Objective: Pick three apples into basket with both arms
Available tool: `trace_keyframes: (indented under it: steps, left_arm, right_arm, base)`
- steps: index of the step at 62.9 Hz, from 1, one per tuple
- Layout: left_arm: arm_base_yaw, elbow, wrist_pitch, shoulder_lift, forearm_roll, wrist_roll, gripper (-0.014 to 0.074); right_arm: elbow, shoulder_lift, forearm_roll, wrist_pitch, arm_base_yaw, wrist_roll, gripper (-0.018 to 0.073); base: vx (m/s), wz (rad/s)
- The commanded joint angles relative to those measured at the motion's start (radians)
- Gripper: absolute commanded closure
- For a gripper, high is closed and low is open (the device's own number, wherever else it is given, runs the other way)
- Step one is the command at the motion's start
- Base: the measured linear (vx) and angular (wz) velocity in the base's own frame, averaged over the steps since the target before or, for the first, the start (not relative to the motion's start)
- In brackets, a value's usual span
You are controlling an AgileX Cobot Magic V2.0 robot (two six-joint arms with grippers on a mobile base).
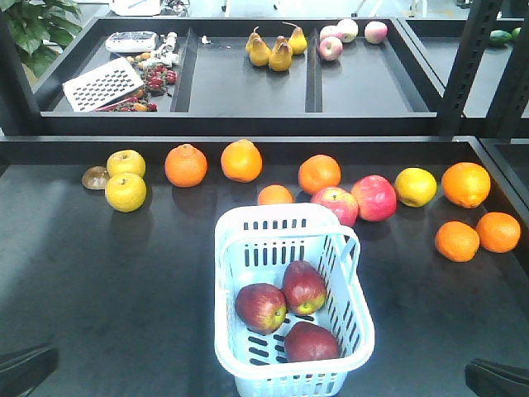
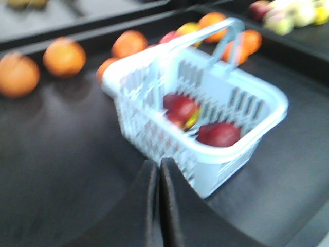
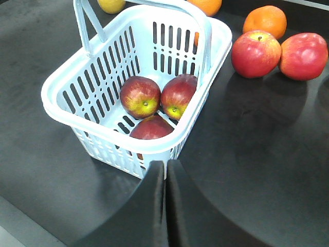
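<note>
The pale blue basket (image 1: 223,281) stands at the front middle of the black table with its handle raised. Three dark red apples (image 1: 260,307) (image 1: 303,286) (image 1: 311,342) lie inside it, touching one another. In the right wrist view the same apples (image 3: 140,95) (image 3: 178,95) (image 3: 152,128) show through the basket's (image 3: 92,125) open top. My right gripper (image 3: 165,164) is shut and empty, well to the right of the basket. In the blurred left wrist view my left gripper (image 2: 158,163) is shut and empty beside the basket (image 2: 226,172), with two apples (image 2: 180,109) (image 2: 219,134) visible inside.
Two pink-red apples (image 1: 335,204) (image 1: 374,198) lie just behind the basket. Oranges (image 1: 186,165) (image 1: 465,184) and yellow fruits (image 1: 126,191) (image 1: 415,186) line the back of the table. A raised shelf behind holds pears (image 1: 271,50) and a grater (image 1: 103,83).
</note>
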Motion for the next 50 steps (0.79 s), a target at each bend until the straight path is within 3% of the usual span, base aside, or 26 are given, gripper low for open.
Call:
trace_keyframes:
  steps: [1,4,9,22,35,50]
  left_arm:
    - [-0.003,0.014,-0.08,0.01,0.196,-0.269,0.0603]
    - [-0.003,0.058,-0.118,0.01,0.276,-0.361,0.0603]
    - [-0.003,0.133,-0.221,0.004,0.324,-0.455,0.0603]
    - [-0.003,0.328,-0.532,0.003,0.326,-0.467,0.0603]
    - [0.013,0.326,-0.563,0.003,0.326,-0.417,0.0603]
    - [0.182,0.326,-0.553,-0.031,0.338,-0.409,0.0603]
  right_arm:
    - [-0.028,0.005,0.009,-0.069,-0.003,0.002,0.0564]
    - [-0.028,0.005,0.009,-0.069,-0.003,0.002,0.0564]
    - [-0.028,0.005,0.009,-0.069,-0.003,0.002,0.0564]
    - [-0.028,0.005,0.009,-0.069,-0.003,0.002,0.0564]
    - [-0.028,0.005,0.009,-0.069,-0.003,0.002,0.0564]
    - [-0.028,0.005,0.009,-0.069,-0.003,0.002,0.0564]
  base:
    - [0.0,0.0]
    - [0.0,0.0]
    - [0.0,0.0]
    - [0.0,0.0]
    - [0.0,0.0]
    - [0.0,0.0]
